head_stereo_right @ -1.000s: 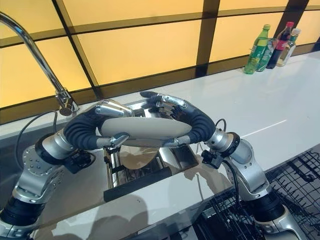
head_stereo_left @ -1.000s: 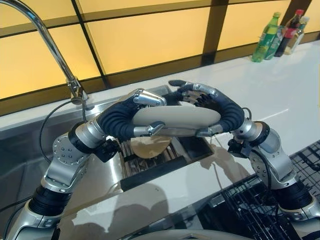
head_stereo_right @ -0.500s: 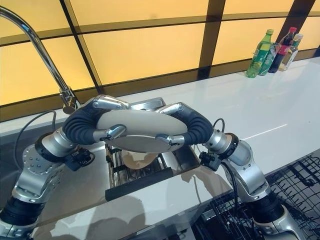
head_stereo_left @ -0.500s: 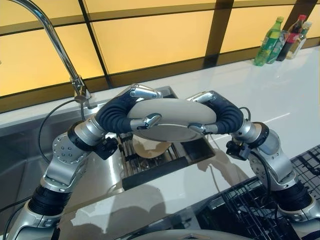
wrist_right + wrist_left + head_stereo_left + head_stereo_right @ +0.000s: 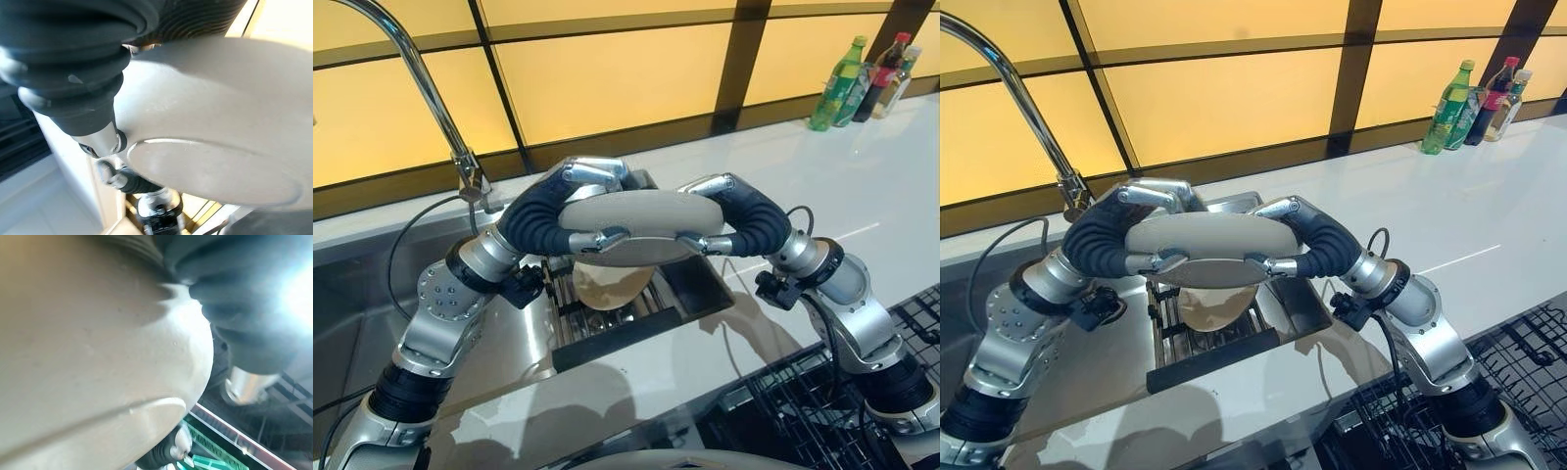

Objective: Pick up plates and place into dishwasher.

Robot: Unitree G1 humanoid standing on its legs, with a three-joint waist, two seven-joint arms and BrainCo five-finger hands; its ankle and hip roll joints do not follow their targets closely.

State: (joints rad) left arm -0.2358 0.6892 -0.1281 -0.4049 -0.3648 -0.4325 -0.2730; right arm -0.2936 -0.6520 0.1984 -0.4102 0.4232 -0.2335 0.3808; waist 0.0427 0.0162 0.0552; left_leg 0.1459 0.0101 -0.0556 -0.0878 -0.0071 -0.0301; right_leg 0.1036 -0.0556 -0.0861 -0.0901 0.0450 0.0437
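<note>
The white bench (image 5: pixel 862 186) runs out past the fingers (image 5: pixel 710 184) of the right hand, glossy and mostly bare. Three bottles (image 5: pixel 867 70) stand upright close together at its far corner, well apart from the fingers: a green one (image 5: pixel 834 86), a dark one with a red cap (image 5: pixel 883 67) and a clear one (image 5: pixel 899 70). A steel sink (image 5: pixel 431 294) is set into the bench below and beside the fingers (image 5: pixel 592 174) of the left hand, with a curved tap (image 5: pixel 421 93) rising at its back edge and a tan plate (image 5: pixel 607 286) in the dish rack inside the sink
</note>
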